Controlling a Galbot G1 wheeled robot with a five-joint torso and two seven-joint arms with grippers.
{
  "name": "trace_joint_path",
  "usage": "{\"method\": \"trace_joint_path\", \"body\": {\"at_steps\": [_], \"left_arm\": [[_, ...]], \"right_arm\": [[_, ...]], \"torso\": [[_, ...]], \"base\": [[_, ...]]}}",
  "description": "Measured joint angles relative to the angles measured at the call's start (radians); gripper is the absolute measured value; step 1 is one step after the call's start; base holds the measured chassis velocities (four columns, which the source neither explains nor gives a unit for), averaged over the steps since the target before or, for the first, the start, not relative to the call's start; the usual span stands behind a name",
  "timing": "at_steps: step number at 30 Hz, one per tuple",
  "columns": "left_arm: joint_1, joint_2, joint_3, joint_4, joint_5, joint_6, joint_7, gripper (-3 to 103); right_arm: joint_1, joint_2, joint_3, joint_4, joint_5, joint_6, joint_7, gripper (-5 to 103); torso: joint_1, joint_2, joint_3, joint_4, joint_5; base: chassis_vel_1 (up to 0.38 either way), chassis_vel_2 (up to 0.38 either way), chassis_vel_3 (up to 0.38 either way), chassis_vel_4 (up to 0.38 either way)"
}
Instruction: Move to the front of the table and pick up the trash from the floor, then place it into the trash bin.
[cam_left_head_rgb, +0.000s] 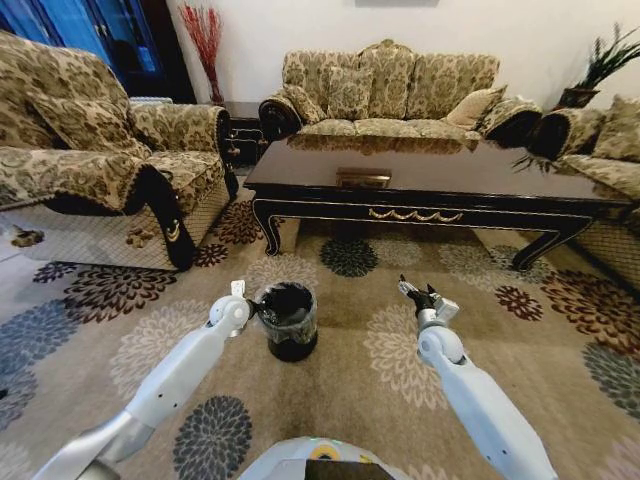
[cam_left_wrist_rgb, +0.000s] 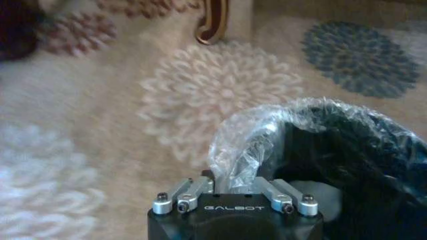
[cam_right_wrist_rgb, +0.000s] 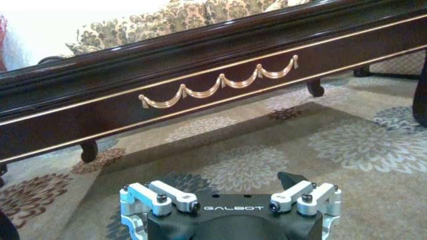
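The small round black trash bin lined with crinkly clear plastic bag stands on the flower-patterned beige carpet in front of the robot, between the two arms and nearer the left one. The left gripper sits at the bin's nine o'clock, closed on the bag's rim; in the left wrist view the clear-looking film bunches up between the fingers. Judgement: the bin is light and its liner soft, slippery and easily torn, so a pull on the film would drag or tip the bin; the stiff rim beneath is the sounder hold. The right gripper hovers at the bin's three o'clock, well apart from it, fingers spread and holding nothing. No paper wad, bottle or scrap can be made out on the floor. The long glossy dark wood table with gold swag ornament lies at twelve o'clock, its front rail and curved legs bounding the far edge. Open carpet lies to either side, and the patterned sofa closes off ten o'clock.
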Motion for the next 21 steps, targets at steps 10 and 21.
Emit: {"method": "trace_joint_path", "body": {"at_steps": [10,21], "left_arm": [[0.161,0.17,-0.13,-0.263,0.074,-0.215,0.017,61],[0.381,0.156,-0.409,-0.428,0.242,-0.454,0.204,97]], "right_arm": [[-0.034,-0.026,0.026,0.002,0.003,0.159,-0.024,100],[-0.097,-0.032,0.088,0.026,0.007,0.199,-0.059,100]], "torso": [[0.0,0.0,0.0,0.0003,0.0002],[0.0,0.0,0.0,0.0004,0.0002]], "base": [[0.0,0.0,0.0,0.0],[0.0,0.0,0.0,0.0]]}}
